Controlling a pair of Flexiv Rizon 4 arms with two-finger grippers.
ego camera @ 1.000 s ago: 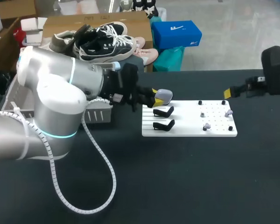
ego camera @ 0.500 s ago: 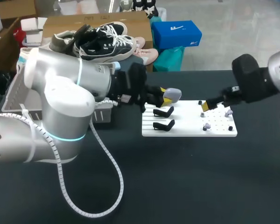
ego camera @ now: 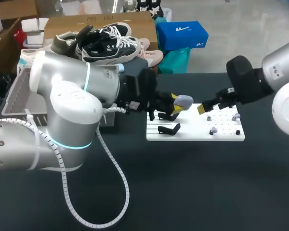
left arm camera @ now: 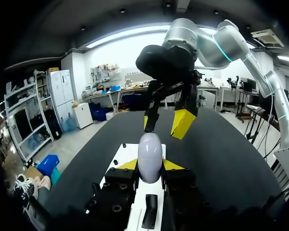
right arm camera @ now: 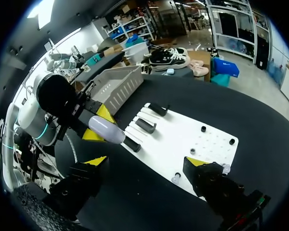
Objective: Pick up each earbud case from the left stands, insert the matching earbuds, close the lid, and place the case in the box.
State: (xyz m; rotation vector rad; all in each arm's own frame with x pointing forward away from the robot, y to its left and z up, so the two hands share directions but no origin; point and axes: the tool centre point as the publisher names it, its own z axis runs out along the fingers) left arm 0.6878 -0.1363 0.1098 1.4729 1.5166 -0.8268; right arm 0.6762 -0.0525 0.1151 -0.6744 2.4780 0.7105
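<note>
left wrist view shows right end effector (left arm camera: 166, 124) spread (head doesn't); left end effector (left arm camera: 150, 164) clasps earbud case (left arm camera: 150, 153).

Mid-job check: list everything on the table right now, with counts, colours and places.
Matte black table: one, black, under everything.
Flat white pegboard: one, white, mid-table.
Small angled stands: three, black, board's left part.
Tiny earbuds: two, pale grey, board's right part.
Short pegs: at least two, black, near the earbuds.
Slotted plastic box: one, grey, behind the left arm.
Smooth egg-shaped earbud case: one, pale lilac-grey, held above the stands.
Left gripper: shut on the case.
Right gripper: open, facing the case, over the board.
</note>
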